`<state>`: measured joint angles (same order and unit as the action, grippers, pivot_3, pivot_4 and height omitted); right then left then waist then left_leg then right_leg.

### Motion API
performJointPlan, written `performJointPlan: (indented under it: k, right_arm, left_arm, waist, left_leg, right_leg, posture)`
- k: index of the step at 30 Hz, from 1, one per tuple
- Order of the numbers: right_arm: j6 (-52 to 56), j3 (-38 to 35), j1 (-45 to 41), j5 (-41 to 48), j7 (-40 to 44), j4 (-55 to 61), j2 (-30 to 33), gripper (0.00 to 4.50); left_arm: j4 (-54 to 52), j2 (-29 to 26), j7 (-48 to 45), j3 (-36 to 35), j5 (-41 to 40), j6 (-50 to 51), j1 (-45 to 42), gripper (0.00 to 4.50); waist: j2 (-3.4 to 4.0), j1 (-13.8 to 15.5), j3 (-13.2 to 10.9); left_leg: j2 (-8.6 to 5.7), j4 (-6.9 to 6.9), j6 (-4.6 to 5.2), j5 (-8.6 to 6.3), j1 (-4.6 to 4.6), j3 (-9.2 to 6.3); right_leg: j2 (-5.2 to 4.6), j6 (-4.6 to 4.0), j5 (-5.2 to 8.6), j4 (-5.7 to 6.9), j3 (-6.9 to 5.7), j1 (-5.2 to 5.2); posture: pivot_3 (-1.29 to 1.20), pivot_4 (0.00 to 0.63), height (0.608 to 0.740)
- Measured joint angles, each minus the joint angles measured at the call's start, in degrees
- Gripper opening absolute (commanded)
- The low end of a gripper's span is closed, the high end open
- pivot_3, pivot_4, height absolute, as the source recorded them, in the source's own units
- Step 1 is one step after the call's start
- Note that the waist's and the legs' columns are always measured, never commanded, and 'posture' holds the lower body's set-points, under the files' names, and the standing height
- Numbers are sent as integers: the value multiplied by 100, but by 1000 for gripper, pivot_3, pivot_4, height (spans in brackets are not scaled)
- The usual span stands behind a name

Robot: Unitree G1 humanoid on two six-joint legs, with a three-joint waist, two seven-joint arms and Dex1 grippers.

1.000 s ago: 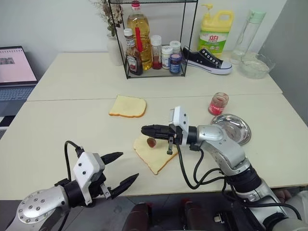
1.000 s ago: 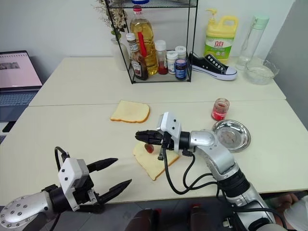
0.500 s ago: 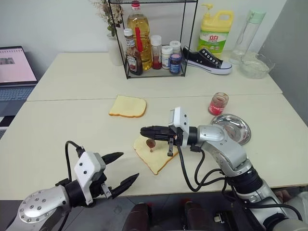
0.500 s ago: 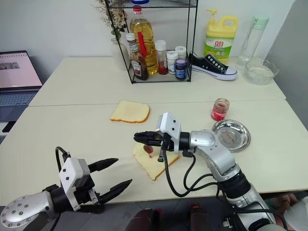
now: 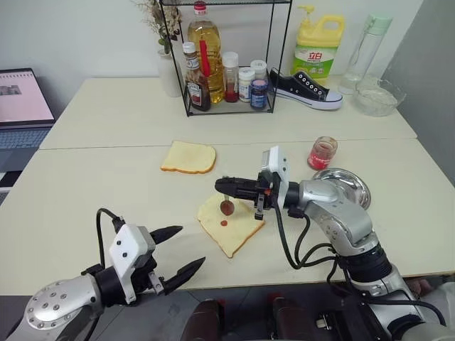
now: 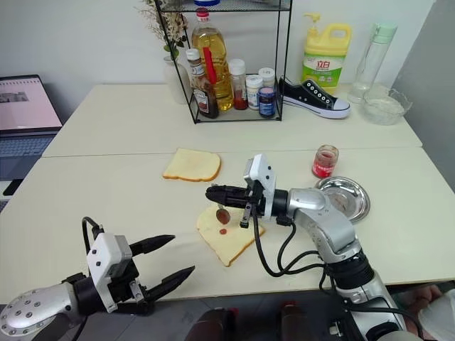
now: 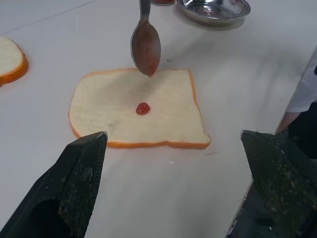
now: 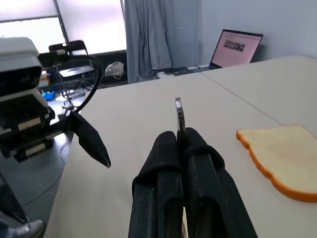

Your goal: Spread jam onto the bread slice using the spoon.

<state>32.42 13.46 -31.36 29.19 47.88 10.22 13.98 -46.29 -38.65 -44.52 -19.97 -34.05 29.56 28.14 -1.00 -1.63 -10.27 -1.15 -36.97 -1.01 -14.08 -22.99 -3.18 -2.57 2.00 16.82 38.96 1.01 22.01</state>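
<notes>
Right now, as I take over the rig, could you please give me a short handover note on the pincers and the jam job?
Right pincer: shut on the spoon, bowl hanging just above the bread slice, jam still coating it.
Left pincer: open, empty, hovering at the table's near edge, short of the slice.
Done: one small jam blob sits near the slice's middle.
Left: lower the spoon and spread the jam across the slice; nearly all of it is bare.

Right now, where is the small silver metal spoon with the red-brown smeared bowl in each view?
Left eye view: spoon hangs bowl-down over the pale-yellow bread slice.
Right eye view: the same, spoon.
Left wrist view: bowl hangs above the slice.
Right wrist view: handle end stands out of the right gripper.
Shared landmark: the rounded-corner slice.
</notes>
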Motion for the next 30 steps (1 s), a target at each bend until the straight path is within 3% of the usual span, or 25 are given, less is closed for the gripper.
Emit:
performJointPlan:
  k: [12, 17, 30]
  right_arm:
    - [1544, -866, -212, 805, -686, -1447, -616, 37]
    - [1751, -1260, -399, 838, -857, -2360, -830, 37]
    - [1778, -1475, -614, 891, -930, -2841, -1273, 37]
  left_arm:
    - [240, -2, -233, -244, -58, -163, 587, 4500]
    - [308, -3, -229, -244, -7, -226, 529, 4500]
    - [402, -3, -233, -244, 50, -277, 460, 4500]
  waist:
    - [0, -5, 0]
    - [0, -9, 0]
    - [2, -17, -1]
  left_leg:
    - [-2, 3, 0, 0, 2, 2]
    - [-3, 3, 0, 0, 1, 5]
    - [-2, 5, 1, -1, 1, 7]
  right_leg:
    - [-2, -5, 2, 0, 0, 0]
    - [0, -5, 2, 1, -1, 1]
    - [1, -5, 2, 1, -2, 4]
  posture:
    - [0, 150, 740]
    - [0, 150, 740]
    - [0, 150, 740]
